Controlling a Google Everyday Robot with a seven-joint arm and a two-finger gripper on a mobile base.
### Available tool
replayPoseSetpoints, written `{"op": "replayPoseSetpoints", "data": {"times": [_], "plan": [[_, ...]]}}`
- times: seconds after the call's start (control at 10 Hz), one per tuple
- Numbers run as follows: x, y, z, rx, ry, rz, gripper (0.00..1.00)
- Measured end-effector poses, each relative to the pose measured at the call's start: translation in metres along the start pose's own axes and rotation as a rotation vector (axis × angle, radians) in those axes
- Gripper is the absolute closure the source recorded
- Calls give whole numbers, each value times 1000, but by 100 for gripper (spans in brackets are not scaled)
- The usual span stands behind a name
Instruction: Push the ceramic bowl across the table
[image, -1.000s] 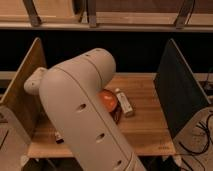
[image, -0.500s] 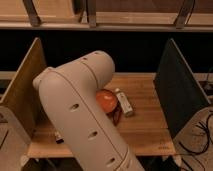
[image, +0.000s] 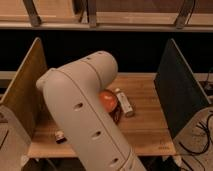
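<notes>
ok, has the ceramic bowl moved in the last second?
No. The ceramic bowl keeps its place beside the white oblong object, same gap to the dark side board. The tool is hidden behind the arm.

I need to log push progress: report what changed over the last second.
The bulky cream-white robot arm swung its elbow slightly toward the picture's right. The gripper is hidden behind that arm, so no grasp or release shows. The small glossy orange-red ceramic bowl, the white oblong object beside it and the light wooden plank table stayed put.
</notes>
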Motion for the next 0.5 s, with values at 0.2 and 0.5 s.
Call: {"op": "replayPoseSetpoints", "data": {"times": [0.2, 0.5], "plan": [[26, -14, 22, -4, -117, 76, 100], [67, -37, 37, 31, -229, 121, 100]]}}
